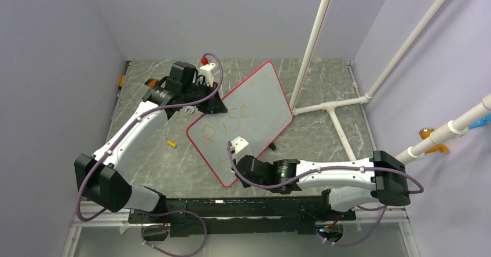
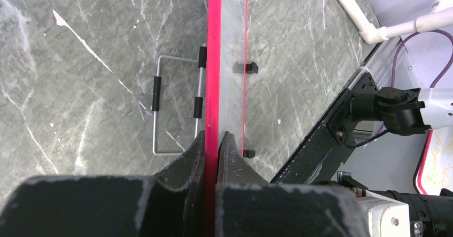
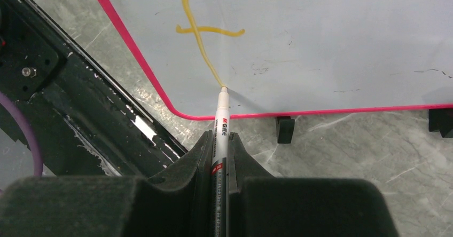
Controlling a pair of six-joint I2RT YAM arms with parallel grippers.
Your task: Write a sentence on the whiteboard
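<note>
The whiteboard (image 1: 255, 109), pale grey with a red-pink rim, stands tilted in the middle of the table. My left gripper (image 1: 213, 102) is shut on its far left rim (image 2: 214, 61). My right gripper (image 1: 233, 153) is shut on a slim white marker pen (image 3: 221, 117), whose tip touches the board near its lower corner. The sentence (image 1: 227, 122) reads "Rise" in orange-yellow strokes, with a "t" under it (image 3: 198, 31). The pen tip sits at the foot of the "t".
A yellow pen cap (image 1: 171, 144) lies on the marble table left of the board. White pipes (image 1: 333, 103) stand at the right. A wire stand (image 2: 160, 109) lies behind the board. The black base rail (image 1: 231, 208) runs along the near edge.
</note>
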